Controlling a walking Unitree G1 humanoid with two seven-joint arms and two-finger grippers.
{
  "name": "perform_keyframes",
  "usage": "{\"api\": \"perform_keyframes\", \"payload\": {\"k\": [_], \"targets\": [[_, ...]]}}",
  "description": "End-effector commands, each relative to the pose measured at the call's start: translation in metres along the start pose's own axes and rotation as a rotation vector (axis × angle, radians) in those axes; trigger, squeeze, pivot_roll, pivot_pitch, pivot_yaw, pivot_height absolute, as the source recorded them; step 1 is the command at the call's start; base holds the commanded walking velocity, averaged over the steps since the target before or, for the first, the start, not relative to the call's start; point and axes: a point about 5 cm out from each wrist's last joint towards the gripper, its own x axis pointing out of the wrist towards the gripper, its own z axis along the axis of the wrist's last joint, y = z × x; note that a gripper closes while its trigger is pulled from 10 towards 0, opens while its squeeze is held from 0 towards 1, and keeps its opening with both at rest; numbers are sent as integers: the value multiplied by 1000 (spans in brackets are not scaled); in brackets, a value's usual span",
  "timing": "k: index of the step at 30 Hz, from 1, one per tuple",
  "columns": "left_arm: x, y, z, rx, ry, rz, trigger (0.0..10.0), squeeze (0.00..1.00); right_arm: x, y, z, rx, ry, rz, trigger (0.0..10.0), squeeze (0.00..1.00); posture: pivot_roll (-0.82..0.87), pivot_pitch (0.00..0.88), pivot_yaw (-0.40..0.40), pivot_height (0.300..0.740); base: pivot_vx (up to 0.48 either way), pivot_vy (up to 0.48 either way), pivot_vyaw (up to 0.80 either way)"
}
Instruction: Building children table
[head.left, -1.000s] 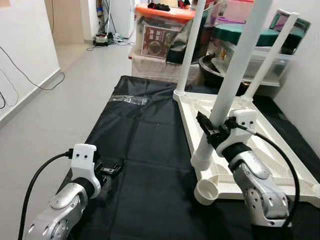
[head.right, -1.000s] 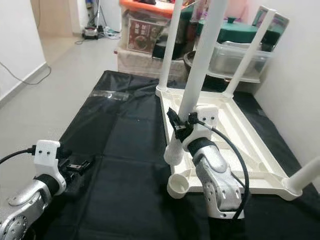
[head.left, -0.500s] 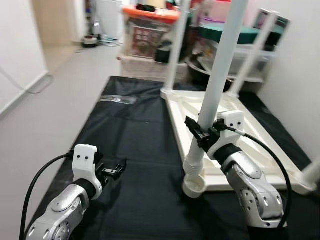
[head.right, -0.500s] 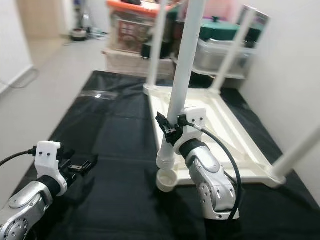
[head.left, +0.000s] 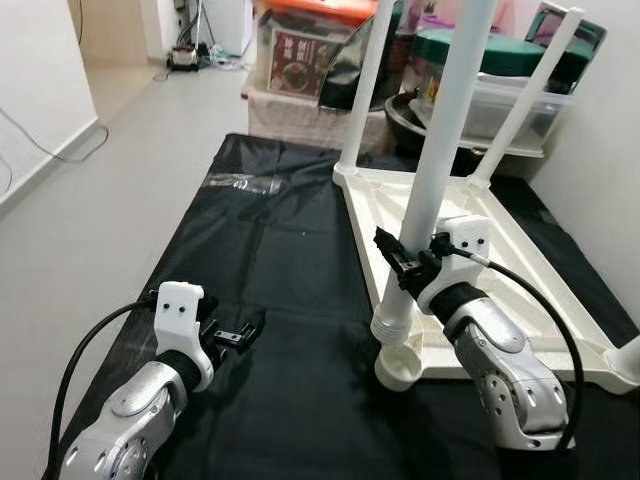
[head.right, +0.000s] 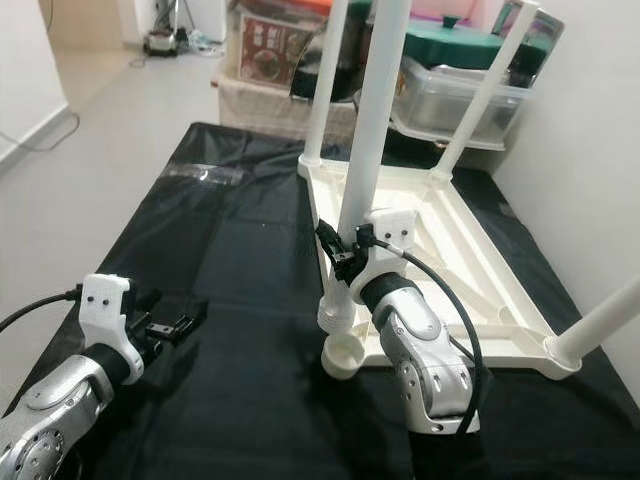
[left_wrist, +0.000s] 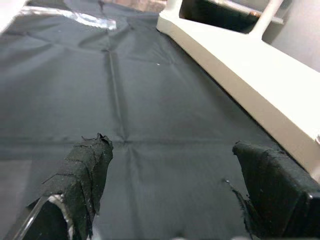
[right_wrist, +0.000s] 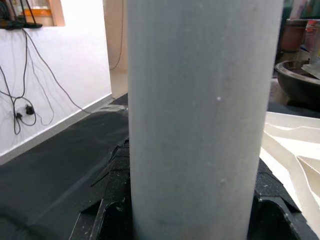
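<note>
A black fabric sheet (head.left: 290, 300) covered the table, with the upturned cream-white plastic tabletop (head.left: 470, 225) lying on its right half, thin white legs (head.left: 368, 85) standing at the far corners. The right gripper (head.left: 412, 266) had its fingers clamped round the thick white tubular leg (head.left: 450, 130), upright just above the empty round socket (head.left: 399, 368) at the tabletop's near-left corner. The left gripper (head.left: 238, 333) hovered low over bare sheet, well apart from the tabletop, fingers (left_wrist: 82, 175) spread wide and holding nothing.
</note>
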Motion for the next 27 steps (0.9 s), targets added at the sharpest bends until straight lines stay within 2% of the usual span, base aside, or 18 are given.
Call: {"api": "perform_keyframes", "payload": {"k": [1,4,11,15,20,27], "targets": [[0,-1,0,-7,-7,6,10000,0,1,-2,1,-2,-2,-12,10000,0,62,0,-141,740,0,0,0],[-1,0,0,-11,-9,9,10000,0,2,-4,0,3,12,-26,10000,0,63,0,-143,740,0,0,0],[-2,1,-1,-31,-19,16,10000,0,2,-11,-3,4,29,-79,10000,0,62,0,-142,740,0,242,-743],[-1,2,0,-31,-14,26,10000,0,3,-12,-3,-11,40,-80,10000,0,62,0,-142,740,0,0,0],[0,3,0,-23,-14,30,10000,0,4,-11,-3,10,36,-69,10000,0,63,0,-143,740,0,0,-800],[0,2,0,-20,-12,29,10000,0,6,-10,-2,-22,32,-64,10000,0,68,0,-142,740,0,0,0]]}}
